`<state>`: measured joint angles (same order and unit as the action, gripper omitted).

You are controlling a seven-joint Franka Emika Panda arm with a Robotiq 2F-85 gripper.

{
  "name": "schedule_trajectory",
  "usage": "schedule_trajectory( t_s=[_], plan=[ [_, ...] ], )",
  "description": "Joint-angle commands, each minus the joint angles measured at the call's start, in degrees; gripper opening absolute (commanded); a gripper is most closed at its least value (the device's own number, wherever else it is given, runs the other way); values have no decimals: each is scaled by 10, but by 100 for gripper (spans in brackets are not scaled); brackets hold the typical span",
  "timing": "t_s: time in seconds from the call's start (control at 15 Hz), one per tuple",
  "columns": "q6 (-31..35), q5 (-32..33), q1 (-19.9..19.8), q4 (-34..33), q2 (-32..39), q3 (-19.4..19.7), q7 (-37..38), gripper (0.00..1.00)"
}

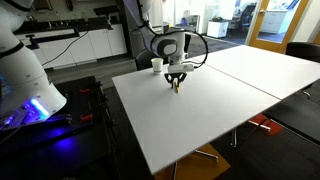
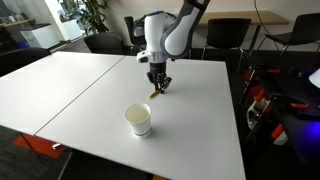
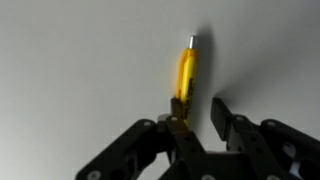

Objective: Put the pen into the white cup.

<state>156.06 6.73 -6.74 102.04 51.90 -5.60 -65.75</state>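
In an exterior view, your white arm point(image 1: 165, 45) reached in over the far edge of the large white table point(image 1: 220, 120). It pointed the black two-finger gripper point(image 1: 176, 84) straight down, near the small plain white cup point(image 1: 157, 65) beyond it. The short, thin orange-brown pen point(image 1: 176, 90) sat at the fingertips, low over the tabletop. The cup stood close to the far edge, and bare tabletop spread from it toward the camera.

In an exterior view, the gripper point(image 2: 159, 85) stood beyond the cup point(image 2: 139, 119), with the pen point(image 2: 155, 93) under it. The cup was near the front edge of the table point(image 2: 60, 90).

In the wrist view, the gripper point(image 3: 201, 108) had its jaws apart, wider than the pen point(image 3: 187, 72). The pen's near end lay against one finger. It was not pinched yet.
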Motion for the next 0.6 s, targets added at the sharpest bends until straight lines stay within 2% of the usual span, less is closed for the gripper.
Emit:
schedule_trajectory(
  t_s=[0.0, 0.07, 0.27, 0.53],
  plan=[
    [-13, 14, -4, -18, 6, -5, 10, 3],
    [-14, 14, -4, -19, 6, -5, 10, 0],
    [-12, 13, -5, -16, 2, -5, 12, 3],
    [-18, -8, -56, -8, -9, -58, -36, 3]
  ],
)
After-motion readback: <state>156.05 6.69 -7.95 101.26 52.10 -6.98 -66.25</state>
